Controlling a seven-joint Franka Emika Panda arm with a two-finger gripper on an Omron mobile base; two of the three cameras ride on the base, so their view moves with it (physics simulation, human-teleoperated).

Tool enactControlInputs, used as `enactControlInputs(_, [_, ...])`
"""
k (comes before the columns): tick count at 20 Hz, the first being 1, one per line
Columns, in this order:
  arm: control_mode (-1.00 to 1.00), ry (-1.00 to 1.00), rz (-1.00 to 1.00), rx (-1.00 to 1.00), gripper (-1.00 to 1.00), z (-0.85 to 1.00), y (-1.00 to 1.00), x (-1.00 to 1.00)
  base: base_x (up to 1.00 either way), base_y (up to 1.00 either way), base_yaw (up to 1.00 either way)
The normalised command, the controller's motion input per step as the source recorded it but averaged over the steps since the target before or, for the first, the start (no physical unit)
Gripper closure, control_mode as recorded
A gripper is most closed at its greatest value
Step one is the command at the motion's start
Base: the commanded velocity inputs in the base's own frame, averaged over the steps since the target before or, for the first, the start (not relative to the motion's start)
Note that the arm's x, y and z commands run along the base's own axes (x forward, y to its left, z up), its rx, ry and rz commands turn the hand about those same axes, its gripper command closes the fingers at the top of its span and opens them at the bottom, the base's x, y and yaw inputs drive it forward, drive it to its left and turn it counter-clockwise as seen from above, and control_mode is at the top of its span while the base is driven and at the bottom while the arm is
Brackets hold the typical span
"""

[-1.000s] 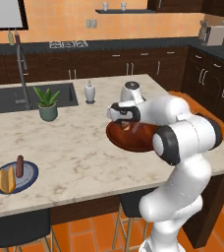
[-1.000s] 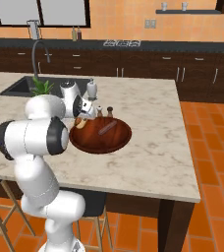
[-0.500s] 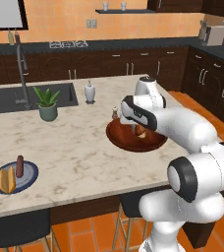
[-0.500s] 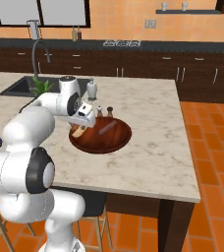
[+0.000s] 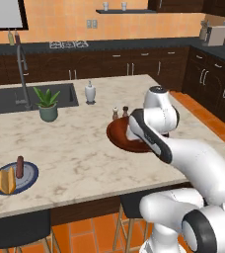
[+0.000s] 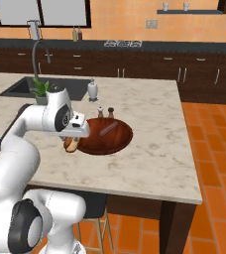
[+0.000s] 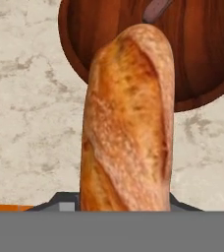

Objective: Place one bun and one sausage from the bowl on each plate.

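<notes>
End effector (image 6: 71,141): clamped on a bun (image 7: 127,123), above the bowl (image 6: 116,144) rim; one sausage (image 6: 108,129) inside the bowl.

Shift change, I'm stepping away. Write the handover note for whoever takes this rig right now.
End effector: shut on the second bun, held above the counter at the wooden bowl's near-left rim.
Blue plate: already has one bun and one sausage. Done.
Bowl: one sausage left inside.
Left: carry the held bun to the other plate, then bring that sausage there too.
</notes>
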Motion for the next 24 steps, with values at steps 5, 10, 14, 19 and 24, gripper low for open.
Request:
enactControlInputs(5, [-1.0, 0.01, 0.02, 0.01, 1.0, -0.03, 0.04, -0.34, 0.0, 0.0, 0.0])
enactControlInputs(10, [1.0, 0.02, 0.0, 0.0, 1.0, -0.05, 0.17, -0.19, -0.13, 0.19, 0.0])
enactControlInputs(14, [1.0, 0.0, 0.0, 0.0, 1.0, 0.0, 0.0, 0.0, -0.61, 1.0, 0.0])
enactControlInputs(19, [1.0, 0.0, 0.0, 0.0, 1.0, 0.0, 0.0, 0.0, -0.19, 1.0, 0.01])
enactControlInputs(24, [1.0, 0.0, 0.0, 0.0, 1.0, 0.0, 0.0, 0.0, 0.27, 1.0, 0.03])
